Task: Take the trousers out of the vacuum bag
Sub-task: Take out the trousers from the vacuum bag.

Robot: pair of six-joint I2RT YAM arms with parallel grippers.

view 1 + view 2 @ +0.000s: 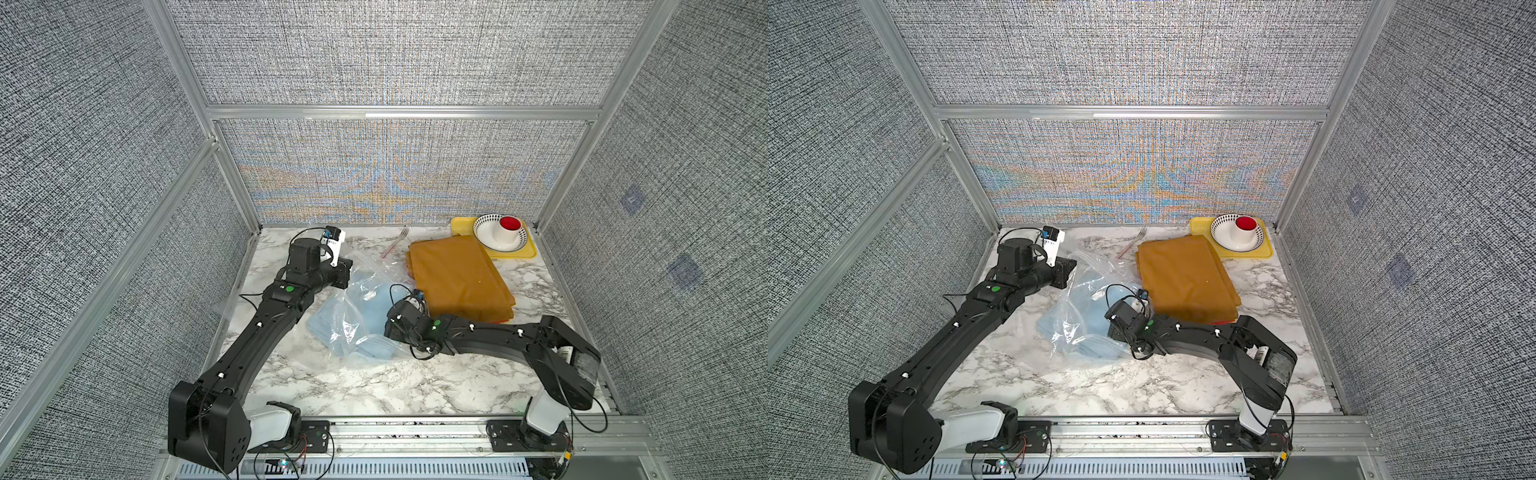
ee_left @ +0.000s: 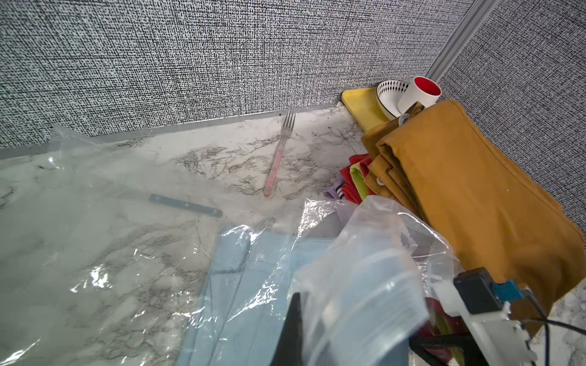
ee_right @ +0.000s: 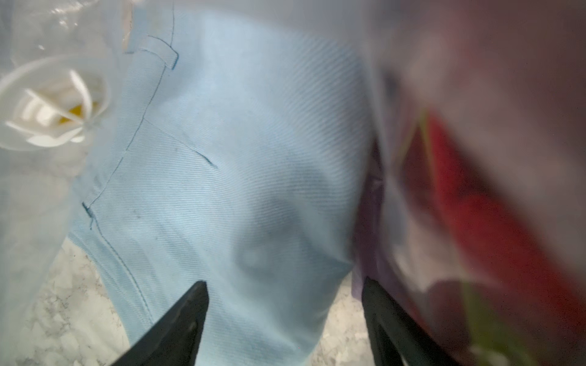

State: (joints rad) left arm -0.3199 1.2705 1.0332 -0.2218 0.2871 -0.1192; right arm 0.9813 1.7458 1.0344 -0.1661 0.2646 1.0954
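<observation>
The large see-through crinkly plastic vacuum bag [image 1: 368,291] is lying crumpled in the middle of the marble-patterned tabletop [image 1: 374,386]. The folded light blue trousers [image 1: 328,328] are sitting in it, showing through the film in both top views. The left fingers [image 2: 293,320] are pressed together, seemingly pinching a raised fold of the bag's film. Only one of them is showing in the left wrist view. The right fingers [image 3: 187,313] are standing apart low over the light blue cloth, gripping nothing, with the bag's small white round valve [image 3: 54,104] nearby. Just beside the bag, the folded orange trousers [image 1: 457,278] are topping a stack, with the red trousers [image 2: 352,182], yellow trousers [image 2: 360,172] and lilac trousers [image 2: 336,187] peeking out beneath. Behind the stack, a yellow plastic tray [image 1: 459,224] is carrying a white bowl with a black pattern [image 1: 484,224] and a white cup with a red inside [image 1: 509,237]. A pink-handled metal fork [image 2: 275,171] is lying near the back wall, and a dark-handled knife [image 2: 185,206] is lying under the film.
</observation>
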